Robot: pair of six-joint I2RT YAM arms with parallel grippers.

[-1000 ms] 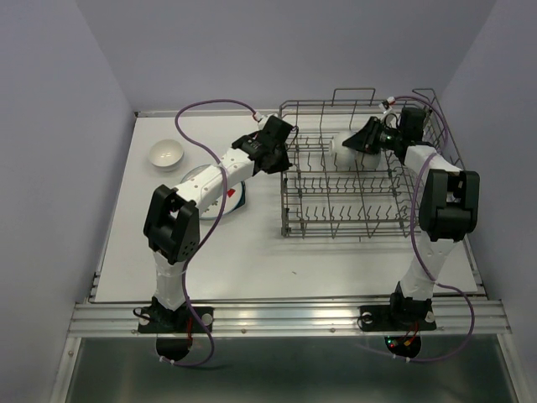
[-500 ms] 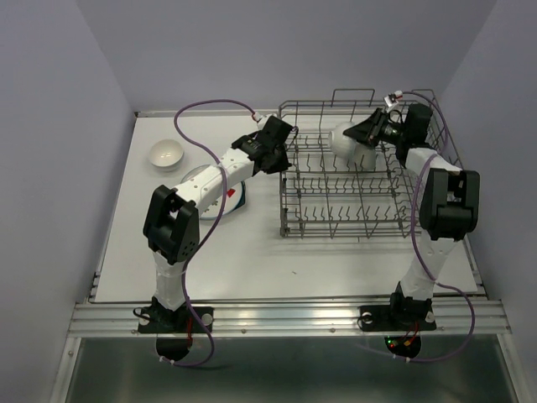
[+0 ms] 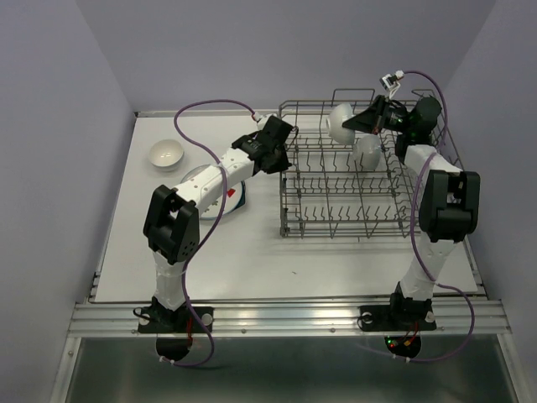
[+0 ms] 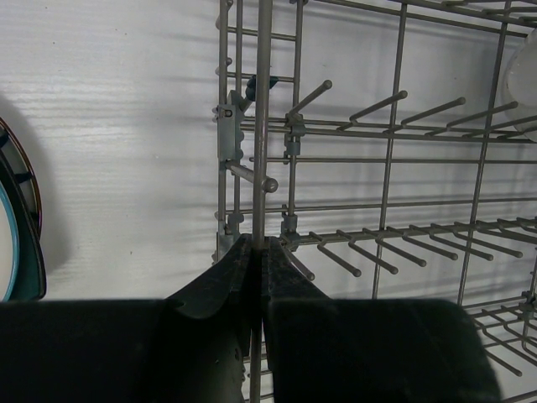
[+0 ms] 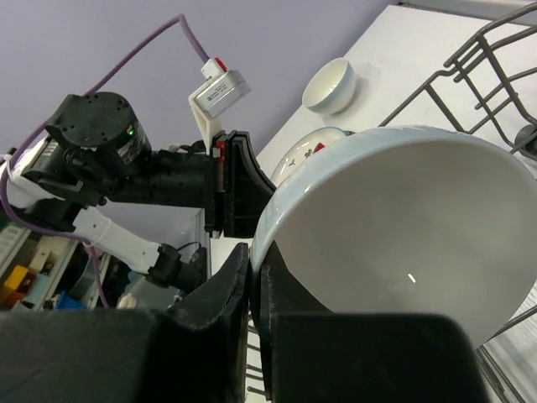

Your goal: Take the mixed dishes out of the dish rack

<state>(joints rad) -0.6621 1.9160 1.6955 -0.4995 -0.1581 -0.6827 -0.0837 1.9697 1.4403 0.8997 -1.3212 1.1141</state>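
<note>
The grey wire dish rack stands on the right half of the table. My right gripper is shut on the rim of a small white bowl and holds it tilted above the rack's back part. In the right wrist view the fingers pinch the bowl's wall. My left gripper is shut on the level top wire of the rack's left rim. The left wrist view shows this grip on the wire. A pale object sits in the rack under the bowl; what it is I cannot tell.
Another white bowl sits on the table at the back left. A strawberry plate on a teal plate lies partly under the left arm. The teal plate's edge shows in the left wrist view. Walls enclose three sides.
My right gripper has lifted the white bowl up out of the rack and toward the back. The left gripper has stayed on the rack's rim.
</note>
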